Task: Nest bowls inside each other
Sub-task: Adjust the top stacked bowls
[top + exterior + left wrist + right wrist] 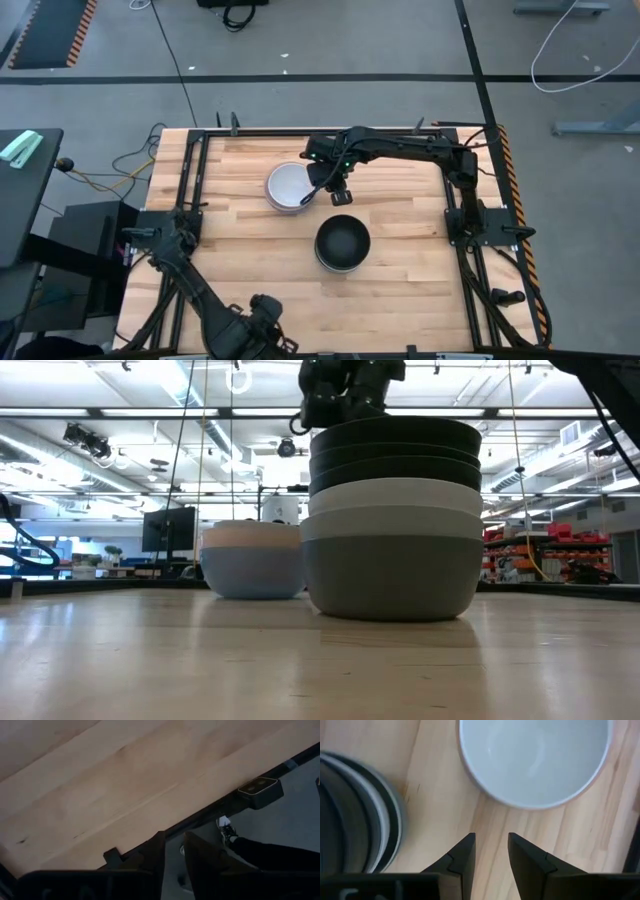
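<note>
Two stacks of bowls stand on the wooden table. The larger stack (342, 243) (393, 520) has black bowls on top, white and pale grey ones below, and a dark grey bowl at the bottom. The smaller stack (290, 187) (252, 560) has a blue bowl at the bottom, a pink-orange one in it and a white bowl (535, 760) on top. My right gripper (336, 190) (492, 852) hovers open above the bare wood between the two stacks and touches neither. My left gripper (174, 851) waits near the table's near-left edge, its fingers a narrow gap apart.
A black metal frame (195, 180) runs round the table's edges. Bare wood (240, 270) lies left of and in front of the stacks. In the left wrist view a person's leg and shoe (230, 832) show on the floor beyond the table's edge.
</note>
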`<control>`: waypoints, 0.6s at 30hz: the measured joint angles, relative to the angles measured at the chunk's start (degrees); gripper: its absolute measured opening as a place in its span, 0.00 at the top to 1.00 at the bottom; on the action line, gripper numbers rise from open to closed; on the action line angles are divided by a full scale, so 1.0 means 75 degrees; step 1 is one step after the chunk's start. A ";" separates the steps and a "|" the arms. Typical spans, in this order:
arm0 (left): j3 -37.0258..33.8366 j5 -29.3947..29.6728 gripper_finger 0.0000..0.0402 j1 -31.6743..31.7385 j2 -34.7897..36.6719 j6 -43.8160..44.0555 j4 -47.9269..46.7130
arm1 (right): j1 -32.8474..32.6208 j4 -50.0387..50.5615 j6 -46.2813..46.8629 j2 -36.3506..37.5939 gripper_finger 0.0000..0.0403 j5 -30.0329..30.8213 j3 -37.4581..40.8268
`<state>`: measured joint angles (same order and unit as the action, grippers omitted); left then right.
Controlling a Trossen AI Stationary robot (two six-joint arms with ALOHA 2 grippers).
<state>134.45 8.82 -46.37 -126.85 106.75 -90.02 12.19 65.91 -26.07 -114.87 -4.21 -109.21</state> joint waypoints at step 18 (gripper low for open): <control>-0.1379 -0.0279 0.86 -0.0090 -0.0006 0.1086 0.0009 | 0.0067 -0.0157 0.1140 -0.0988 0.78 -0.0921 -0.0262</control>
<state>124.11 6.72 -47.04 -126.89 114.89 -89.95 12.69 64.73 -17.52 -122.28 -11.11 -111.18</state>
